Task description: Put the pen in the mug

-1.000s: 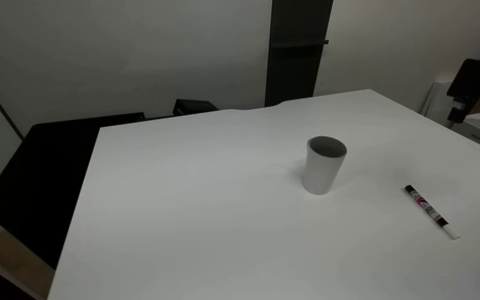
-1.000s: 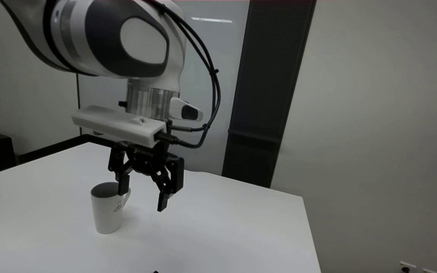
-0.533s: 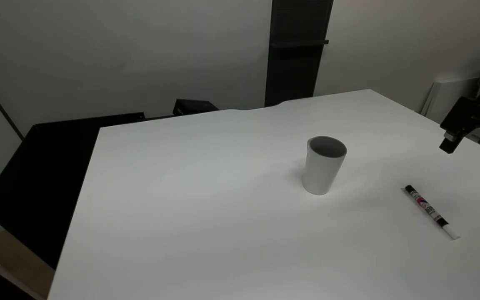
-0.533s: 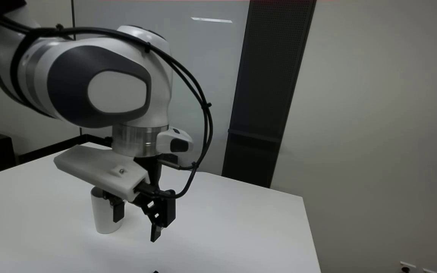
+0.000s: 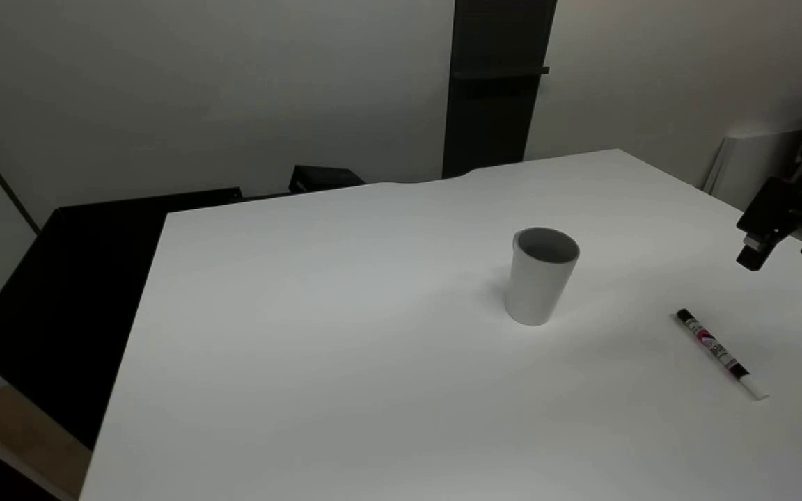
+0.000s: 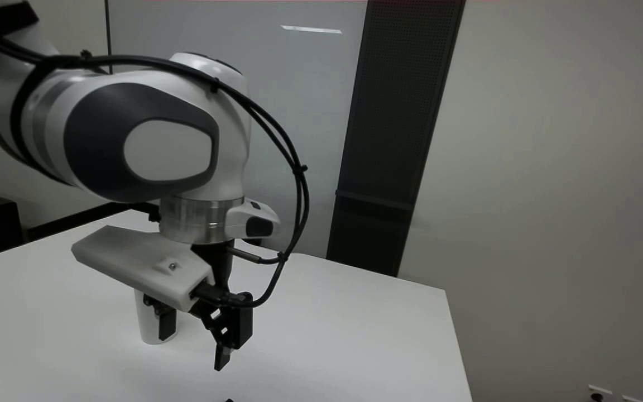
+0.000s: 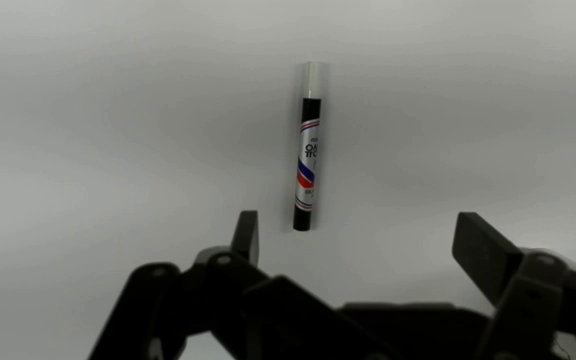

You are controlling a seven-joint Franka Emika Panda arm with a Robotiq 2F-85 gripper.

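Observation:
The pen [image 5: 721, 355] lies flat on the white table, with a silver-white barrel, black bands, a red and blue stripe and a white end. In the wrist view the pen [image 7: 309, 145] points away from the jaws, its black end nearest them and closer to the left finger. Only its dark tip [image 6: 229, 400] shows in an exterior view. The light-grey mug [image 5: 539, 285] stands upright; in an exterior view the mug [image 6: 146, 322] is partly hidden behind the gripper. My gripper [image 6: 193, 345] is open and empty above the table; it also shows in the wrist view [image 7: 357, 222] and an exterior view [image 5: 784, 255].
The white table [image 5: 345, 334] bears the pen and mug. Its far edge runs along a wall with a dark panel [image 5: 498, 90]. A black surface [image 5: 60, 299] stands beside the table. A cable loop [image 6: 293, 223] hangs off my wrist.
My gripper has come down toward the table, closer to the pen, mostly in the first half second. It has stayed open. The pen and mug have not moved.

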